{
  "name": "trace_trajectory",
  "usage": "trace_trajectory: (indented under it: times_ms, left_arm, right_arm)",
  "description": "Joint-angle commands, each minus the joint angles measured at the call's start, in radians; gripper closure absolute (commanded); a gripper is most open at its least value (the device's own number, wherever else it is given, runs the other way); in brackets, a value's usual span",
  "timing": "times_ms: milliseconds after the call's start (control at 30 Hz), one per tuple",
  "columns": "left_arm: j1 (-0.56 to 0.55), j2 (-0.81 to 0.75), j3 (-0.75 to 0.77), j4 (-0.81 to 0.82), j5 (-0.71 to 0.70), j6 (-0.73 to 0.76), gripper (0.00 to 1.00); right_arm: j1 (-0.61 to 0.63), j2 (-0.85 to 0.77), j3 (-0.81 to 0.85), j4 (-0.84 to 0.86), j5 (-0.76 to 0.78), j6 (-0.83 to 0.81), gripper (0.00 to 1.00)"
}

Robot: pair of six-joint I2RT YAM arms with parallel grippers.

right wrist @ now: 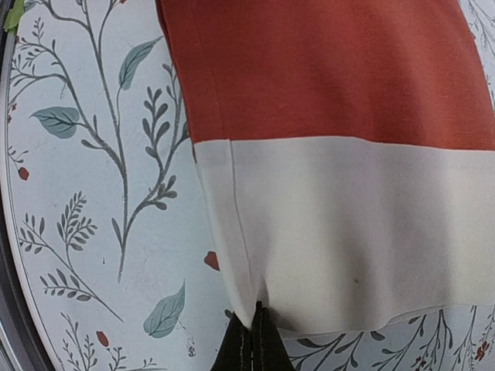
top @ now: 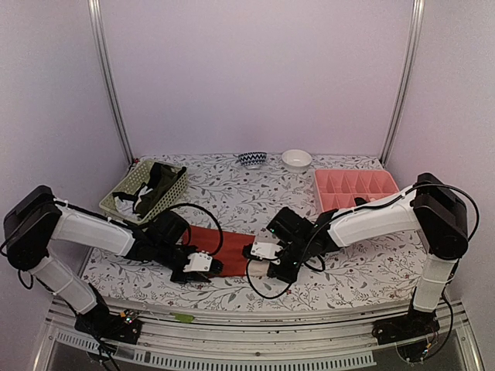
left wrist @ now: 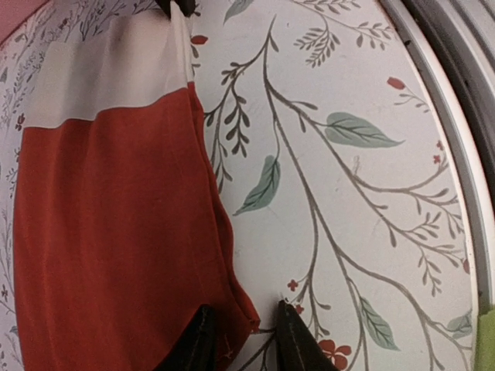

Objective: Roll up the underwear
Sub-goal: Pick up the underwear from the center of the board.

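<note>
The red-orange underwear (top: 215,238) lies flat on the floral table between both arms, its cream-white band (right wrist: 348,224) toward the right arm. My right gripper (right wrist: 254,340) is shut on the near corner of that band, and the cloth puckers at the pinch. My left gripper (left wrist: 244,336) stands at the opposite near corner of the red part (left wrist: 108,232). Its jaws are apart, one finger over the cloth and the other on the bare table, with the cloth's corner between them. Black underwear (top: 158,182) lies in the basket at the back left.
A pale green perforated basket (top: 124,195) sits at the back left and a pink divided tray (top: 356,189) at the back right. Two small bowls (top: 252,159) (top: 297,159) stand by the rear wall. The table's metal front edge (left wrist: 456,154) runs close beside the left gripper.
</note>
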Motion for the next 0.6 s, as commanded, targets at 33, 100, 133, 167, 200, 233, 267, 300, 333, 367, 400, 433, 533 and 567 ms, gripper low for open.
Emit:
trace_trajectory:
  times_ms: [33, 100, 133, 167, 200, 233, 267, 300, 333, 367, 400, 433, 533, 567]
  left_arm:
    - [-0.027, 0.048, 0.012, -0.038, -0.027, 0.028, 0.78]
    - [-0.031, 0.061, 0.021, -0.052, -0.036, 0.031, 0.86]
    - [-0.032, 0.069, 0.028, -0.062, -0.040, 0.030, 0.92]
    - [-0.032, 0.076, 0.038, -0.071, -0.044, 0.025, 1.00]
    - [-0.032, 0.076, 0.042, -0.081, -0.047, 0.020, 1.00]
    - [-0.031, 0.070, 0.043, -0.087, -0.049, 0.018, 1.00]
    - [-0.030, 0.057, 0.042, -0.096, -0.045, 0.018, 1.00]
    - [-0.031, 0.040, 0.040, -0.110, -0.035, 0.022, 1.00]
    - [-0.030, 0.020, 0.038, -0.130, -0.021, 0.025, 1.00]
    - [-0.031, -0.004, 0.037, -0.146, -0.003, 0.028, 1.00]
    - [-0.031, -0.025, 0.038, -0.163, 0.024, 0.028, 1.00]
    - [-0.032, -0.048, 0.040, -0.177, 0.038, 0.025, 1.00]
    - [-0.028, -0.076, 0.069, -0.212, 0.063, 0.011, 1.00]
    - [-0.028, -0.073, 0.090, -0.225, 0.065, 0.008, 1.00]
  right_arm:
    - [0.008, 0.016, 0.018, -0.007, 0.015, 0.016, 1.00]
    - [0.007, 0.014, 0.019, -0.008, 0.017, 0.019, 1.00]
    - [0.007, 0.012, 0.019, -0.006, 0.018, 0.019, 1.00]
    - [0.007, 0.010, 0.018, -0.007, 0.019, 0.018, 1.00]
    - [0.008, 0.006, 0.017, -0.007, 0.018, 0.019, 1.00]
    - [0.008, 0.002, 0.015, -0.007, 0.018, 0.019, 1.00]
    - [0.007, -0.003, 0.013, -0.010, 0.019, 0.020, 1.00]
    - [0.007, -0.008, 0.014, -0.013, 0.016, 0.021, 1.00]
    - [0.007, -0.015, 0.016, -0.017, 0.008, 0.022, 1.00]
    - [0.008, -0.024, 0.017, -0.021, -0.006, 0.029, 1.00]
    - [0.012, -0.032, 0.018, -0.026, -0.019, 0.034, 1.00]
    - [0.016, -0.043, 0.018, -0.031, -0.030, 0.040, 1.00]
    - [0.020, -0.060, 0.010, -0.032, -0.050, 0.055, 1.00]
    - [0.019, -0.065, 0.008, -0.031, -0.051, 0.057, 1.00]
